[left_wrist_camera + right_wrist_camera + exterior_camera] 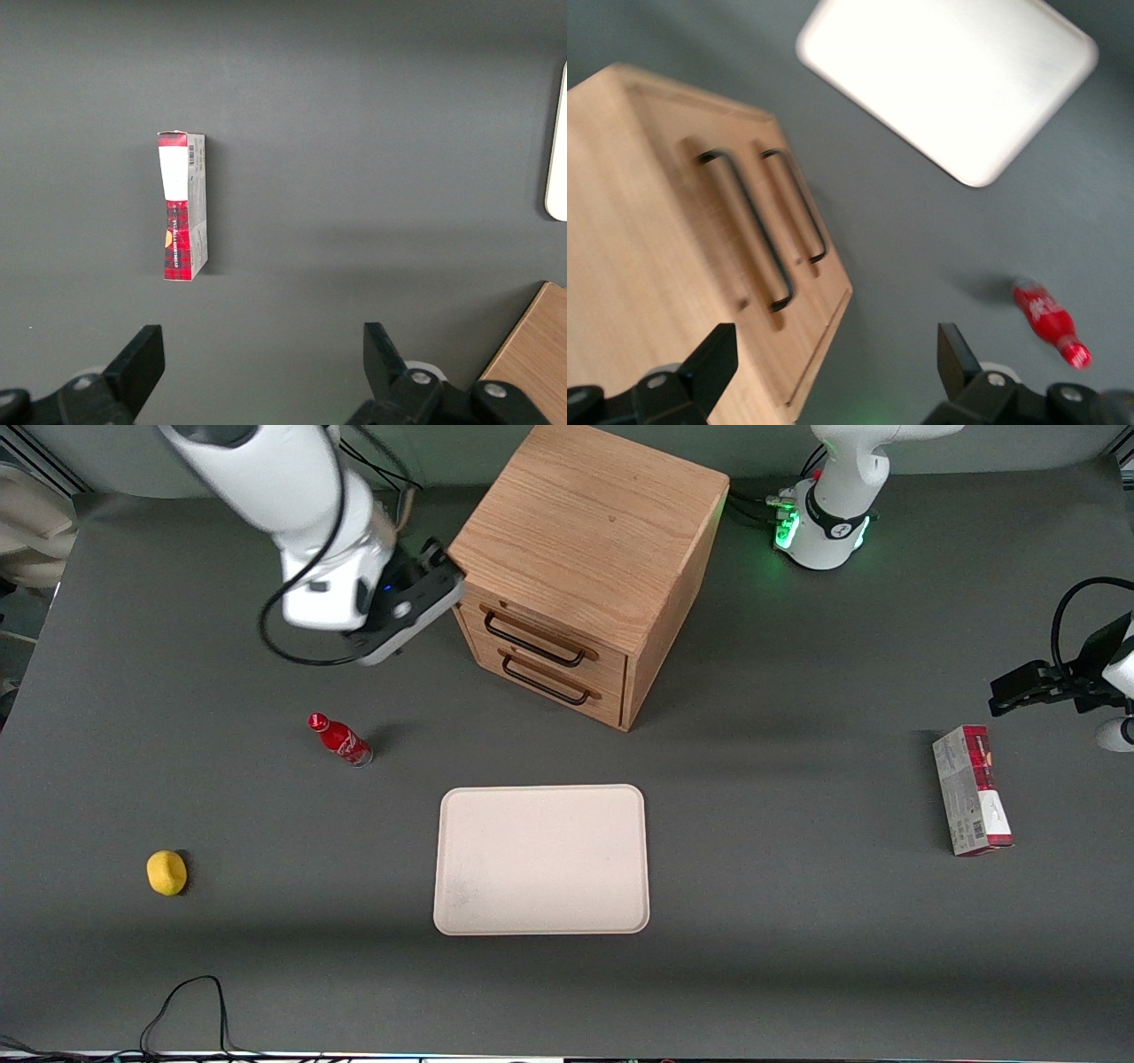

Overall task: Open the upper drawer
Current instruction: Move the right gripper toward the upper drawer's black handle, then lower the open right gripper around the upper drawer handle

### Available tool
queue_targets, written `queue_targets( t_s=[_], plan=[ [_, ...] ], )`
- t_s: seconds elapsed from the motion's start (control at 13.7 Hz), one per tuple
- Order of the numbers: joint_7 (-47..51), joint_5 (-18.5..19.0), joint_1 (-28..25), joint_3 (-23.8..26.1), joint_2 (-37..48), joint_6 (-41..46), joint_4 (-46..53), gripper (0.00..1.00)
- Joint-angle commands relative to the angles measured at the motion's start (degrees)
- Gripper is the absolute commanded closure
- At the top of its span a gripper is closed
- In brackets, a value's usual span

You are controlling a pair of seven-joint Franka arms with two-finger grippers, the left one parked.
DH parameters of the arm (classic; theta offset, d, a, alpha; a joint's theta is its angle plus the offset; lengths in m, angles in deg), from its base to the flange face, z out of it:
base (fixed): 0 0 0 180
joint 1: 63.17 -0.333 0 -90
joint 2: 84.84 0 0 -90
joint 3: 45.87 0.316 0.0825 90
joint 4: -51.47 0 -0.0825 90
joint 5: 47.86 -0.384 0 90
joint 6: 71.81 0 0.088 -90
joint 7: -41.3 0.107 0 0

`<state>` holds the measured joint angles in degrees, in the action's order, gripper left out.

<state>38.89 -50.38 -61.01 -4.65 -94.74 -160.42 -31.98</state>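
The upper drawer [542,635] sits shut in the front of the oak cabinet [592,531], just under the cabinet's top, its black bar handle [532,641] lying flat across it. Directly below is the lower drawer [545,677], shut as well, with a handle of its own. The right wrist view shows what the front view cannot: both handles seen close, the upper drawer's handle [749,226] standing clear of the wood, and the two fingers [713,363] spread wide apart with nothing between them. In the front view the gripper [434,571] hangs in the air just beside the cabinet's top corner, on the working arm's side, well above the upper drawer and not touching the handle; its fingers are hard to make out there against the cabinet.

On the grey table [797,921], a cream tray [541,859] lies in front of the cabinet, nearer the front camera. A small red bottle [339,740] stands near the cabinet, toward the working arm's end and below the gripper; the right wrist view catches it too. A yellow lemon-like object [166,872] lies well apart from the cabinet, toward that same end and nearer the camera. A red and grey carton [972,790] lies well apart from the cabinet toward the parked arm's end; the front and left wrist views show its barcode face. Nothing stands between the gripper and the drawer front.
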Motion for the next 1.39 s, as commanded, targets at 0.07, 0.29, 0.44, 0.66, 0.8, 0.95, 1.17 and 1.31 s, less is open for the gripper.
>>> queue_targets(
  t_s=[0.07,0.29,0.44,0.66,0.8,0.95,1.17,1.31],
  plan=[
    [-12.16,-5.88,0.39,1.32,-3.28,0.9,-0.84,0.0],
    [-18.3,-8.11,0.56,1.32,-7.58,-1.56,-2.86,0.0],
    [-21.3,-8.11,0.74,1.32,-9.34,-3.14,-4.26,0.0],
    [-22.45,-8.11,0.74,1.32,-9.53,-10.94,-10.05,0.0],
    [-23.59,-8.03,0.74,1.32,-9.96,-14.47,-12.43,0.0],
    [-23.77,-7.67,0.48,1.32,-10.32,-19.11,-15.24,0.0],
    [-23.77,-7.67,0.39,1.41,-10.32,-22.75,-17.8,0.0],
    [-23.69,-7.85,0.3,1.58,-10.23,-22.57,-17.8,0.0]
  ],
)
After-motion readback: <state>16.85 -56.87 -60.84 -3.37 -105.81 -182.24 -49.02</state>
